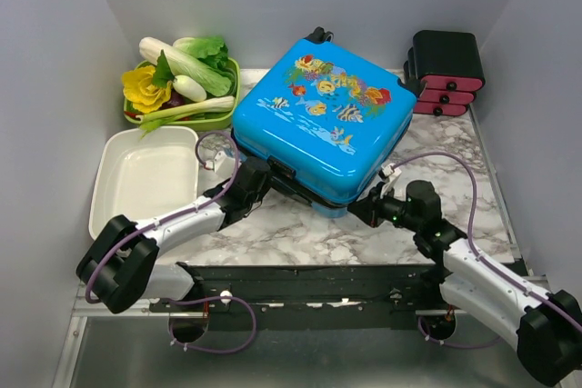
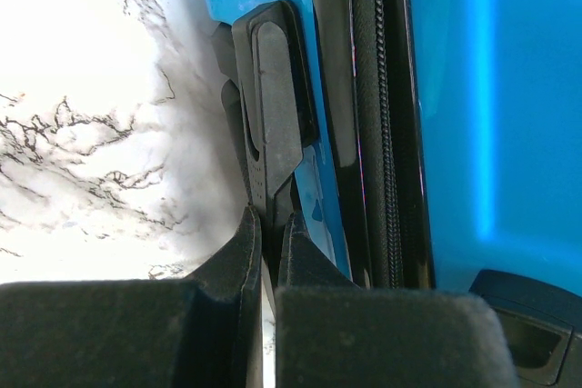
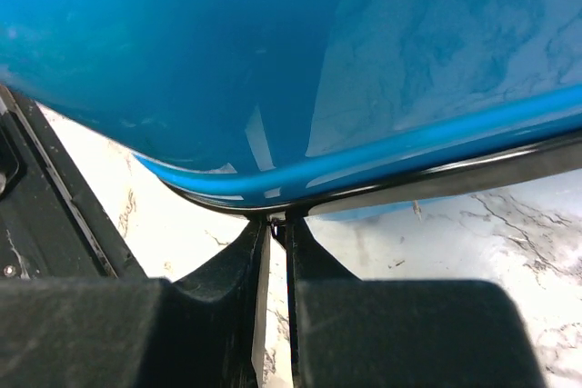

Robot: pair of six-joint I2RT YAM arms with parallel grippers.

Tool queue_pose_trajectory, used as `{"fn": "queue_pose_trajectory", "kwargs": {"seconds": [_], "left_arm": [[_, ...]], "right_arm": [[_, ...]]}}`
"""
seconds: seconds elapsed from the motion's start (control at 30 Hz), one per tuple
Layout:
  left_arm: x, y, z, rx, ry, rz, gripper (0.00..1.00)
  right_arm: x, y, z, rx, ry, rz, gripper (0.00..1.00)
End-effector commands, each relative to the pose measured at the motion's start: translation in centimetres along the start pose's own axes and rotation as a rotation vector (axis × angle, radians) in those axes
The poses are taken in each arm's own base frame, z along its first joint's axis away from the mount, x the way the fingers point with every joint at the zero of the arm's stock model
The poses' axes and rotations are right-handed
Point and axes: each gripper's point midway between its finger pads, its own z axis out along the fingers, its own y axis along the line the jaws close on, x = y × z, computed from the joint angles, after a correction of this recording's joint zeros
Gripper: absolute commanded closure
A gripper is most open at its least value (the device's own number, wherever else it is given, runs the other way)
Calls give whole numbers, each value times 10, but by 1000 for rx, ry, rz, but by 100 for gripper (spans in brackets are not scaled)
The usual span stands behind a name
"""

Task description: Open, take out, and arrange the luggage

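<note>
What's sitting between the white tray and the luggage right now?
In the top view, only the left arm's purple cable loops over bare marble table between white tray and luggage.

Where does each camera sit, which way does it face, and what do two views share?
Top external: above and behind the arm bases, looking down at the table and the luggage; both arms show, with the left gripper and right gripper at the luggage's near edge.
Left wrist: on the left arm, facing the luggage's zipped side; its fingers pinch a black tab.
Right wrist: on the right arm, low, facing the luggage's black rim; its fingers are almost together.
Shared: both wrist views show blue shell and marble.
</note>
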Motion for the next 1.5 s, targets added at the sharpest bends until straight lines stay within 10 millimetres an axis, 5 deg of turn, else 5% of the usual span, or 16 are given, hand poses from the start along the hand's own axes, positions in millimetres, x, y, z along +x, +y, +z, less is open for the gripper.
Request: {"fn": "queue_pose_trajectory", "kwargs": {"seconds": [0.0, 0.17, 0.4, 0.57, 0.83, 1.1, 1.33, 1.4, 1.43, 1.47], "left_arm": [[26, 40, 2, -90, 98, 78, 100], [32, 37, 2, -60, 117, 65, 100], [39, 39, 0, -49, 137, 60, 100], [43, 32, -2, -33, 144, 59, 100], [79, 30, -24, 4, 195, 101, 100], [115, 13, -56, 134, 277, 118, 100], [131, -12, -89, 264, 330, 223, 100], [119, 2, -94, 221, 298, 288, 74], [110, -2, -105, 245, 285, 288, 47], [101, 10, -107, 215, 256, 344, 38]], "right_arm": [[-16, 24, 2, -53, -40, -85, 99], [-2, 38, 6, -24, 7, -115, 99], [-21, 48, 21, 19, -61, -80, 99], [-44, 96, 47, -23, -104, -153, 99], [-42, 101, 72, 33, -51, -101, 99], [-40, 84, 74, 149, -30, -55, 99], [-11, 50, 30, 286, 8, 21, 99], [-9, 47, 18, 289, -7, 39, 99], [2, 39, 11, 315, 29, 31, 99], [3, 37, 7, 322, 23, 40, 99]]}}
